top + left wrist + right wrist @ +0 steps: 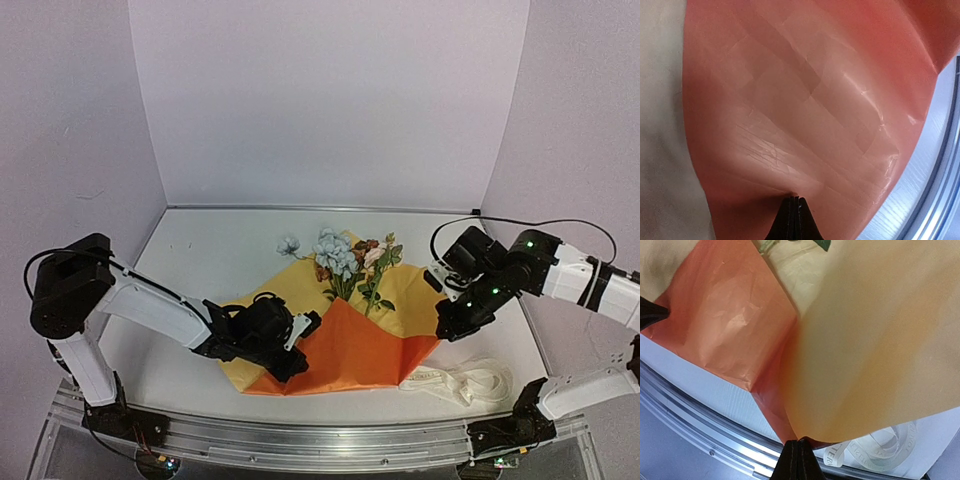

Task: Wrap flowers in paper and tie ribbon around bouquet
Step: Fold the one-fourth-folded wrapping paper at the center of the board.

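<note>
Your left fingers (795,202) are pressed fully together with no gap between them, pinching a fold of the paper (805,100). From that wrist, the orange sheet bulges away from the tips, glossy and creased. Your right fingers (799,444) are shut just as tightly on the paper's edge, where the pale yellow backing meets the orange face, and the yellow side fills most of that view. From above, the paper lies spread on the bench (200,260). Its near part is folded over to show orange and its far part shows yellow. The left fingers grip it at its left side and the right fingers at its right corner. The flowers (345,258) lie on the paper's far half, with pale blue, cream and rust blooms reaching past its far edge and the stems running under the orange fold. The ribbon (880,452) lies in loose cream loops on the bench just beside the paper's near right corner. Only the right wrist view shows dark printed capitals on the ribbon, and they are too partial to read as a word. Only the top view shows the blooms. The right wrist view catches a single green leaf at its upper edge, and the left wrist view shows no flowers at all. Both wrist views show the metal rail (940,165) along the bench's near edge, beyond the paper.
</note>
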